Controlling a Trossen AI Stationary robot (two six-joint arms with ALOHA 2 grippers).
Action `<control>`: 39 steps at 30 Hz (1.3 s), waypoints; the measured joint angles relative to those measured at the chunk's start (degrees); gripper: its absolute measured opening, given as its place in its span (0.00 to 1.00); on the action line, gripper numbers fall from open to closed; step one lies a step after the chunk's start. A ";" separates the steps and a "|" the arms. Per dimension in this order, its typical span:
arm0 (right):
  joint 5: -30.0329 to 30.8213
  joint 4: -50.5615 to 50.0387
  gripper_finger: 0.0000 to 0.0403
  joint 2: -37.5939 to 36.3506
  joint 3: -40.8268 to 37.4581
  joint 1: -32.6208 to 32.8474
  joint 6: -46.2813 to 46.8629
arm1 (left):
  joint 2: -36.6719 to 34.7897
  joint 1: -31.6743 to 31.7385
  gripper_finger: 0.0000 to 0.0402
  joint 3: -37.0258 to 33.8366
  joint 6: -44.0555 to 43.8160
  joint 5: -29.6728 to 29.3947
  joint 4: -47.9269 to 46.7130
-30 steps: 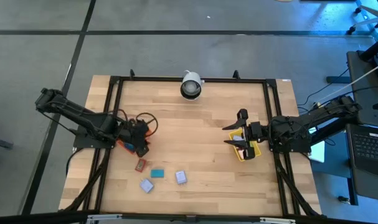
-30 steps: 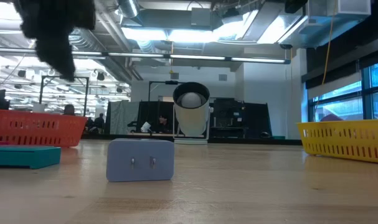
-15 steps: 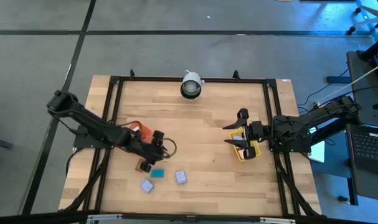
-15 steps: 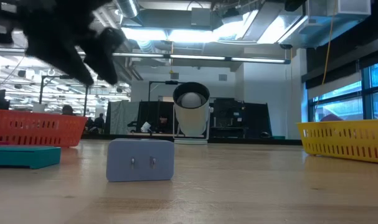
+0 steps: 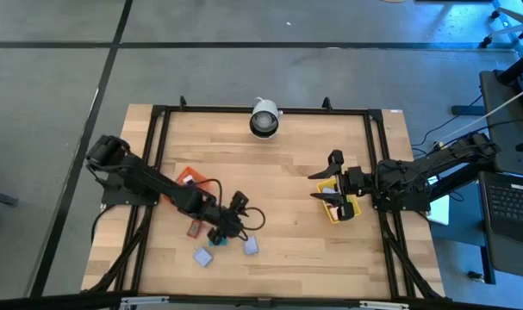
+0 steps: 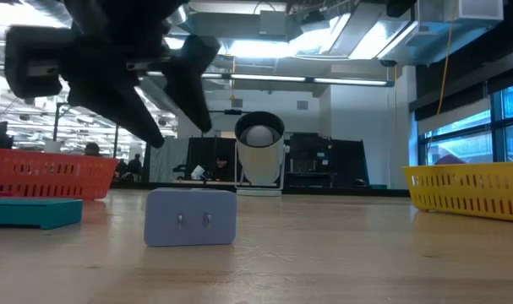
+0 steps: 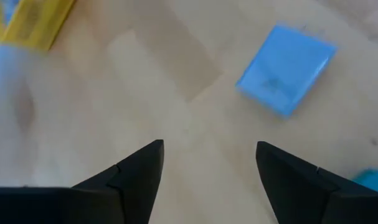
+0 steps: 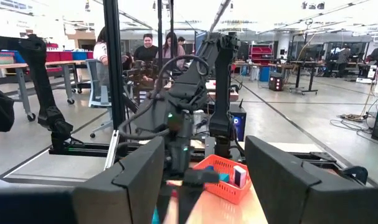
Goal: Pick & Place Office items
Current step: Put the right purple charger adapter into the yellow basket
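Left gripper [image 5: 233, 226] hung low over the lower-middle of the table in the high view, fingers [image 7: 136, 171] spread wide with nothing between them. Lavender block [image 5: 251, 246] sat just down-right of the tips in that frame, so clearly the left arm's pick, judging by reach. Looked oblong, with a long axis to line up with. Teal block [image 5: 217, 238] tucked right under the gripper, mostly hidden. Second lavender block [image 5: 202, 257] lower-left, red block [image 5: 194, 229] above that, both near. Orange tray [image 5: 185, 176] further up-left. Right gripper [image 5: 327, 187] parked at right-centre by the yellow tray [image 5: 351, 209], jaws apart and empty, well away. Nothing stood between the left fingers and the near block.
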 joint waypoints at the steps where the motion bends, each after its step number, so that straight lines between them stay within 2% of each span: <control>1: 0.00 0.14 0.55 0.00 0.00 0.00 0.00 | 0.97 0.01 0.63 0.83 0.84 0.95 0.13; 8: -0.02 1.11 0.55 0.00 0.00 0.00 0.90 | 7.39 0.08 0.64 6.66 3.06 7.62 -0.35; 17: -4.33 2.15 0.55 0.00 0.00 0.89 4.11 | 11.31 -2.36 0.64 9.22 4.17 10.49 -3.37; 20: -4.33 2.99 0.55 0.00 0.00 1.33 3.03 | 12.11 -3.00 0.64 9.22 7.74 9.00 -2.89; 26: -4.35 3.80 0.55 0.00 0.00 1.33 1.91 | 13.45 -3.43 0.64 9.22 13.49 0.42 -2.91; 32: -4.35 4.31 0.55 0.00 0.00 1.33 0.40 | 13.47 -2.85 0.64 9.22 13.79 0.64 -3.11; 39: -4.35 4.21 0.55 0.00 0.00 1.33 0.40 | 13.47 -3.36 0.64 9.22 19.25 3.39 -2.71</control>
